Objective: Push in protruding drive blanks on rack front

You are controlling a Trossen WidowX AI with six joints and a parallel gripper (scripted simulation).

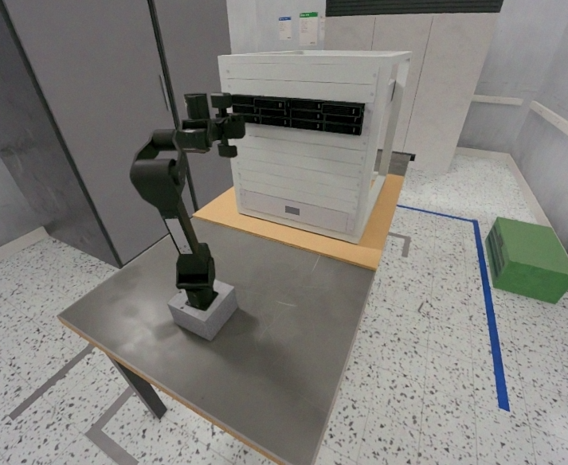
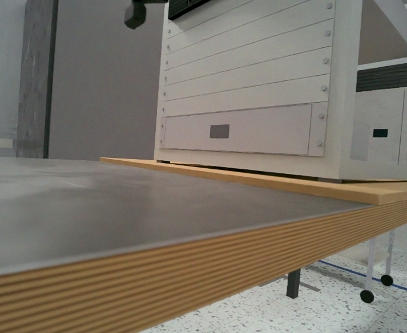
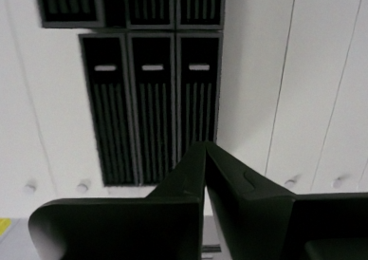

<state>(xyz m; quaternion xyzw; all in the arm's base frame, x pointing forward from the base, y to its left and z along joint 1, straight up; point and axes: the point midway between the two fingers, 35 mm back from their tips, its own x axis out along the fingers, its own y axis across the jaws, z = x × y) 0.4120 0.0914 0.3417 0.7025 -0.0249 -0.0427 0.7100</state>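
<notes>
A white rack point(image 1: 299, 165) point(image 2: 250, 71) point(image 3: 285, 78) stands on a tan board point(image 1: 384, 210) point(image 2: 303, 188) at the far end of the table. A block of black drive blanks point(image 1: 299, 115) point(image 3: 152, 106) runs across its upper front. My gripper point(image 1: 244, 119) point(image 3: 203, 149) is shut and empty. It is level with the left end of that block, its fingertips at or right in front of the end of one blank at the block's corner. From these views I cannot tell which blanks stick out. In the exterior view only the block's lower corner point(image 2: 187, 5) and a piece of my wrist point(image 2: 135, 14) show.
The arm's base sits on a grey block point(image 1: 204, 315) on the grey table point(image 1: 274, 325) point(image 2: 124, 200). A tall grey cabinet point(image 1: 88, 99) stands behind the arm. A green box point(image 1: 529, 257) and a blue floor line point(image 1: 489, 300) lie to the right.
</notes>
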